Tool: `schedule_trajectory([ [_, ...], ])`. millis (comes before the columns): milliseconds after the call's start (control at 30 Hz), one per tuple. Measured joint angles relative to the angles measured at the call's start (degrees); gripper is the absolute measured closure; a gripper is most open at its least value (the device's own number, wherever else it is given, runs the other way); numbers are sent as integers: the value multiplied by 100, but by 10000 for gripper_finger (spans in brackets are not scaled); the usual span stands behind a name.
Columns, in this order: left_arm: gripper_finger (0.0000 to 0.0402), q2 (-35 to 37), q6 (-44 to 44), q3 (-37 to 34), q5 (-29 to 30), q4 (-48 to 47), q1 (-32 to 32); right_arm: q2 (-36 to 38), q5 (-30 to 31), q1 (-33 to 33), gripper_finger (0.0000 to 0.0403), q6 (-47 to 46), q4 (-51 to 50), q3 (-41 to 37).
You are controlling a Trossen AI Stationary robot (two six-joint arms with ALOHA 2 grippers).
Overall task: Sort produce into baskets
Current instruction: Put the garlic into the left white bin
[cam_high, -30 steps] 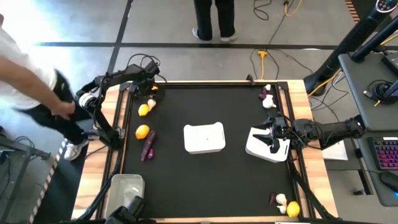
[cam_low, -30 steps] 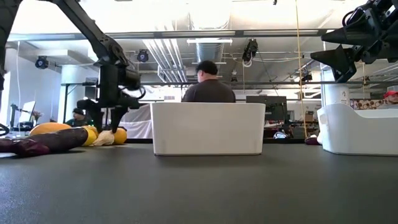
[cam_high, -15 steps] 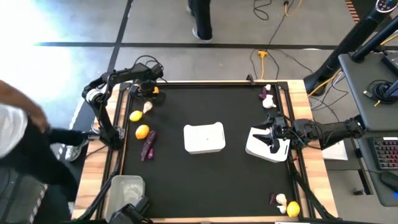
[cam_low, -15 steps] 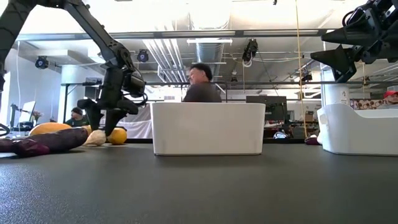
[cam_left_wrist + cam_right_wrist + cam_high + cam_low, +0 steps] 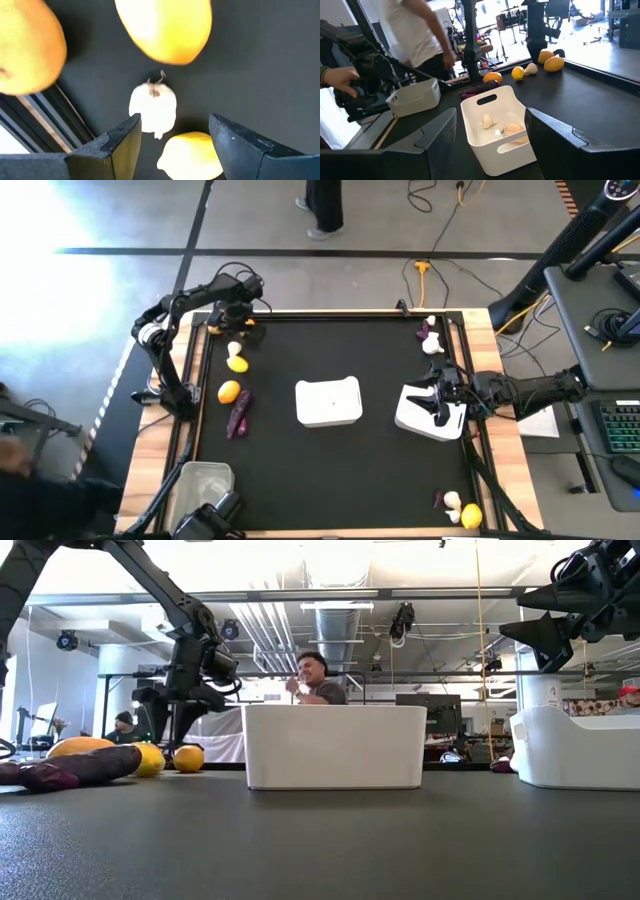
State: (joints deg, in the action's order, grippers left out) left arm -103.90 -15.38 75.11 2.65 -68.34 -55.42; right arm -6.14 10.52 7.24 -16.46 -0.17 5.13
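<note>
My left gripper (image 5: 238, 317) (image 5: 172, 732) hangs open, fingers down, above the table's far left corner. Under it lie a white garlic bulb (image 5: 152, 106) (image 5: 234, 348) and lemons (image 5: 165, 27) (image 5: 192, 155) (image 5: 238, 364); it touches none. Nearer lie an orange fruit (image 5: 229, 391) and a purple vegetable (image 5: 238, 413). My right gripper (image 5: 440, 398) (image 5: 490, 115) waits open and level over the right white basket. A second white basket, which holds garlic bulbs (image 5: 512, 130), stands mid-table, and a clear tub (image 5: 203, 480) at the near left.
More produce lies at the far right corner (image 5: 430, 338) and the near right corner (image 5: 458, 508). A metal rail (image 5: 45, 115) runs along the table's left edge beside the left gripper. People show in the room beyond the table.
My left gripper has risen from the garlic bulb and gone a little toward the far edge, its wrist rolling somewhat. The garlic has shifted slightly. The lemon beside it has rolled toward the left edge and back to the right.
</note>
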Motion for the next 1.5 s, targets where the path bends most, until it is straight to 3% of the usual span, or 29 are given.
schedule_trajectory([
  [267,186,4,-483,-233,406,96,5,1,0,1,174,-1,1,0],
  [533,186,4,-158,-725,396,176,12,-2,0,0,174,-1,0,0],
  [733,186,4,-92,-776,732,466,12,-2,0,-2,174,-1,1,0],
  [1000,185,4,185,-776,737,610,12,1,0,-2,174,-1,1,0],
  [1367,125,4,532,-778,735,877,103,-2,0,-2,174,-1,1,0],
  [1500,124,4,545,-817,738,879,103,1,0,0,174,0,1,0],
])
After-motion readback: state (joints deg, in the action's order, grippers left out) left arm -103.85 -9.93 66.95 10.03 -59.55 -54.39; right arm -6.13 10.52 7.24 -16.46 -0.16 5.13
